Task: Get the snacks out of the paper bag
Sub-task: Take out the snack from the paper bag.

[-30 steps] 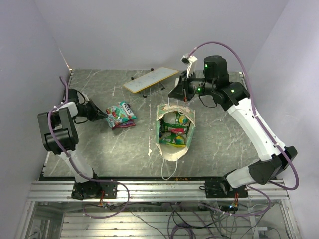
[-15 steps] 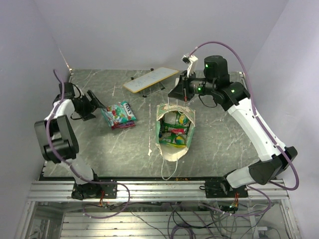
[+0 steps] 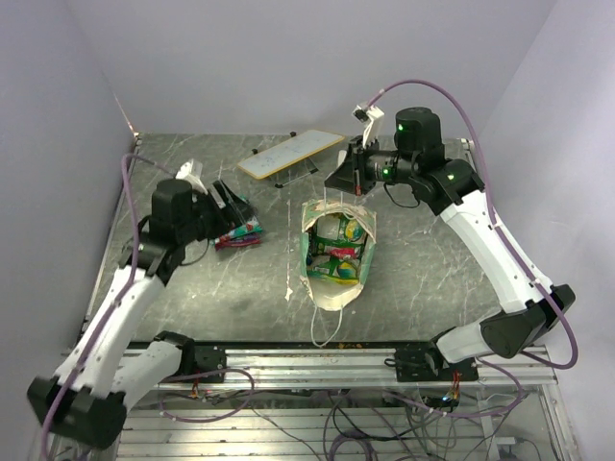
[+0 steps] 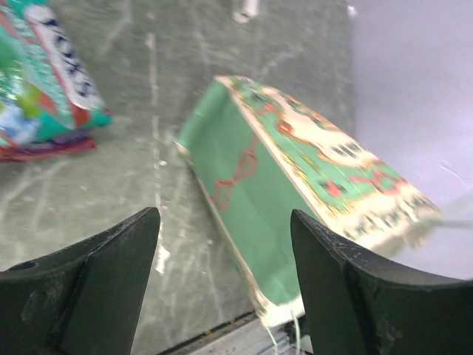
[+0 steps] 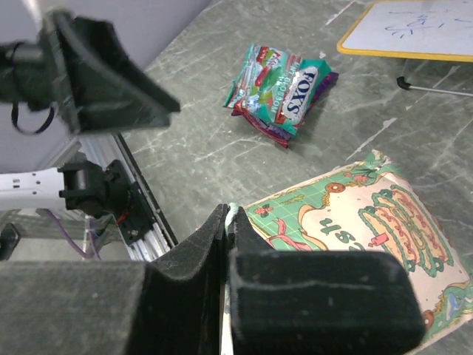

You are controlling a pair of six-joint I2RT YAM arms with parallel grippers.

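The mint-green paper bag [image 3: 338, 288] lies mid-table with its mouth toward the near edge, and snacks [image 3: 336, 254] show inside it. My right gripper [image 3: 352, 179] hangs above the mouth, shut on the bag's white cord handle [image 5: 232, 213]. Taken-out snacks [image 3: 245, 231] lie in a pile left of the bag; they are green and red packets [image 5: 284, 87] in the right wrist view. My left gripper [image 3: 229, 200] hovers over that pile, open and holding nothing. In its own view the fingers [image 4: 225, 222] frame the bag's side [image 4: 259, 192], with the packets [image 4: 44, 81] at the upper left.
A flat white board [image 3: 290, 153] on black legs stands at the back, behind the bag. A small white oblong thing [image 3: 290, 284] lies just left of the bag. The table's metal rail [image 3: 307, 365] runs along the near edge.
My left gripper opened beside the pile, drew back left, then swung up and right over the packets toward the bag. The right gripper and the bag have not moved.
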